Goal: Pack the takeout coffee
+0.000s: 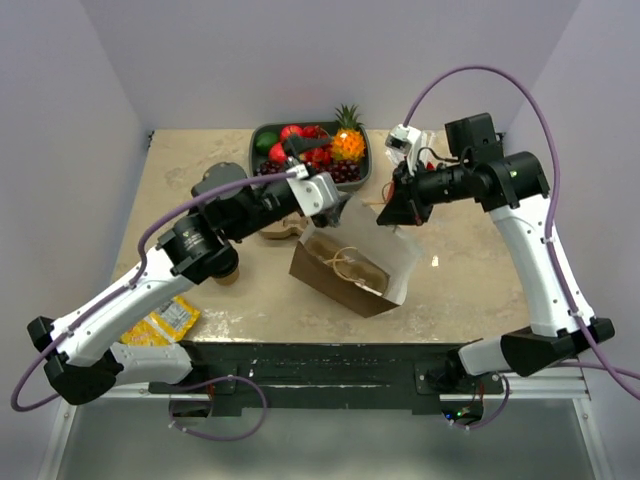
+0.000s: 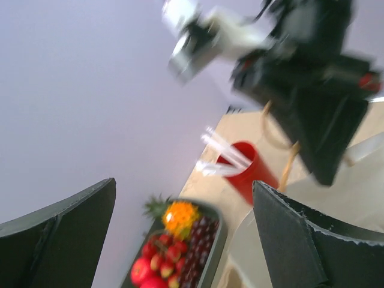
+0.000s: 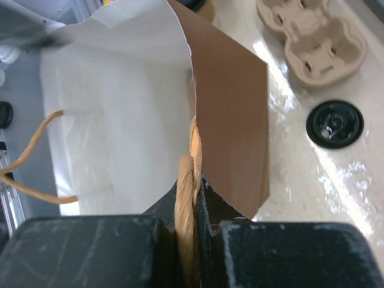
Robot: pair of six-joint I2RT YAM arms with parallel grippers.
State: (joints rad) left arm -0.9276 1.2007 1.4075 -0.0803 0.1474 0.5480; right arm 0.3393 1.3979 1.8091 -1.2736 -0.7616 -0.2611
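Observation:
A brown paper bag (image 1: 345,268) with a white inside (image 3: 114,120) lies tilted mid-table, its mouth facing the right arm. My right gripper (image 1: 388,213) (image 3: 195,180) is shut on the bag's twisted paper handle (image 3: 186,198) and holds that edge up. My left gripper (image 1: 335,205) (image 2: 185,198) hovers open over the bag's back edge, nothing between its fingers. A small brown cup (image 1: 228,271), apparently the takeout coffee, shows partly under the left arm's elbow. A round black lid (image 3: 335,124) lies flat on the table beyond the bag.
A dark tray of fruit (image 1: 262,138) (image 2: 219,240) stands at the back. A red cup of white straws (image 2: 249,171) is beside it. A tan two-hole cup carrier (image 3: 312,30) (image 1: 280,230) lies by the lid. A yellow packet (image 1: 165,320) lies front left.

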